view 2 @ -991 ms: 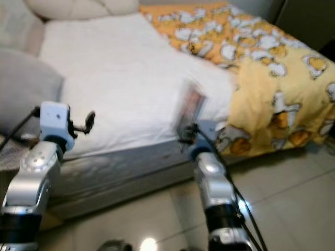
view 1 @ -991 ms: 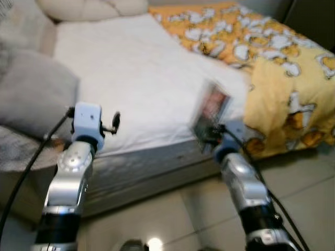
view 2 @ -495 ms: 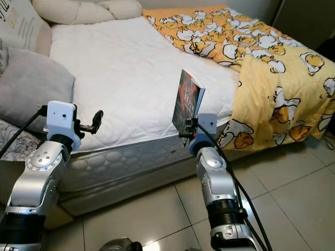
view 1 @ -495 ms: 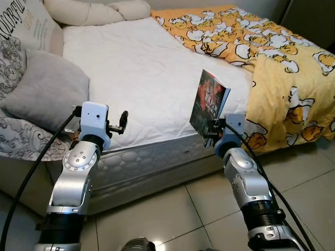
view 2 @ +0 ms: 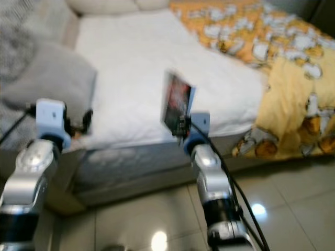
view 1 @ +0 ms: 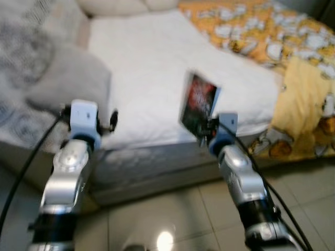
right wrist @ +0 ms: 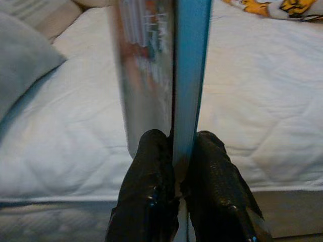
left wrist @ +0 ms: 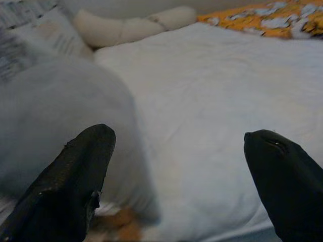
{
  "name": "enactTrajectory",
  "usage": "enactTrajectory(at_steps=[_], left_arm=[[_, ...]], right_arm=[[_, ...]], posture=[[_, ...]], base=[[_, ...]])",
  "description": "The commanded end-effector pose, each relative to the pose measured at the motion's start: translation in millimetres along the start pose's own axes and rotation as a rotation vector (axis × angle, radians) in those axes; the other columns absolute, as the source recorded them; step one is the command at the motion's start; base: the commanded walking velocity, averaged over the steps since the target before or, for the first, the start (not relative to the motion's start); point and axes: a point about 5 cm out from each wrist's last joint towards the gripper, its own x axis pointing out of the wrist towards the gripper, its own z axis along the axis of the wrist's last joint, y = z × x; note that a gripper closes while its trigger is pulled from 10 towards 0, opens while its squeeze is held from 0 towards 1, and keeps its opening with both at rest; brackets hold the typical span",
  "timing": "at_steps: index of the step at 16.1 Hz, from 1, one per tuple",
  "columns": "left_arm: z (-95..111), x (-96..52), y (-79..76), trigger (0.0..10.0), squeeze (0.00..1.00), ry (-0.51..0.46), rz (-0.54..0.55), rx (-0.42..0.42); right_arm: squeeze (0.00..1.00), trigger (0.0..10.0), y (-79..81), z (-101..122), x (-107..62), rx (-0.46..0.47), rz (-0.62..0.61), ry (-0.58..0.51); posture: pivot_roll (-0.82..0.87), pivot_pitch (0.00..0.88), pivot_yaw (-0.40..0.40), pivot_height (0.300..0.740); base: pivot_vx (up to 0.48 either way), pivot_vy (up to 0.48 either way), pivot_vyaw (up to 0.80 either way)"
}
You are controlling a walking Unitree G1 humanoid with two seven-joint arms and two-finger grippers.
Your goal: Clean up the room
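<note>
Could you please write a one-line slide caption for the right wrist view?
Right gripper, jaws shut on an upright book, above the white mattress.

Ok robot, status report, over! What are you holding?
Right gripper shut on the book, upright before the bed. Left gripper open, nothing held. Nothing in the way.
</note>
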Motion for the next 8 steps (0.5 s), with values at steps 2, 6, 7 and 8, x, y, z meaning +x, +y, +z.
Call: enactTrajectory(at_steps=[2,6,7,8], left_arm=[[2.3,0.8,-7.3,10.0,0.26,-0.008,-0.022,0.0],[1.5,0.7,-7.8,10.0,0.26,-0.004,-0.024,-0.001],[1.0,0.5,-8.2,10.0,0.26,-0.003,-0.026,-0.002],[0.6,0.4,-8.7,10.0,0.25,-0.002,-0.027,-0.003]], right_arm=[[0.0,10.0,-12.0,12.4,-0.8,-0.018,-0.032,-0.053],[0.0,10.0,-12.0,11.7,-1.1,-0.032,-0.026,-0.051],[0.0,10.0,-11.9,11.4,-1.2,-0.035,-0.024,-0.051],[0.0,10.0,-11.9,11.2,-1.3,-0.035,-0.023,-0.05]], posture=[[0.09,0.0,0.004,0.74],[0.09,0.0,0.005,0.74],[0.09,0.0,0.005,0.74],[0.09,0.0,0.004,0.74]], base=[[0.356,0.0,0.0],[0.382,0.0,0.26],[0.39,0.0,0.69],[0.39,0.0,0.69]])
